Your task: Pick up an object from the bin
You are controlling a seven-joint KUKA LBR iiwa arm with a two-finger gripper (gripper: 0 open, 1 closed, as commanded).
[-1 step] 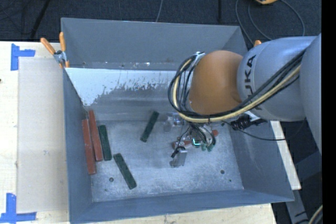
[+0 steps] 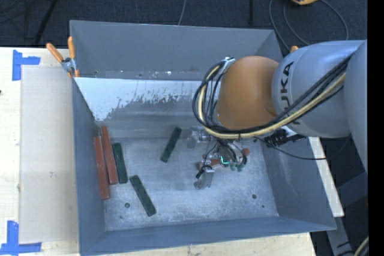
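Green stick [image 2: 170,144] is laid flat just left of the claw [image 2: 205,175], which is held low, likely because such things lie flat; whether it is apart or together cannot be told.

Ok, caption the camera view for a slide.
Gripper low over the bin floor, right of a tilted dark green bar; brown bars and green bars at left.
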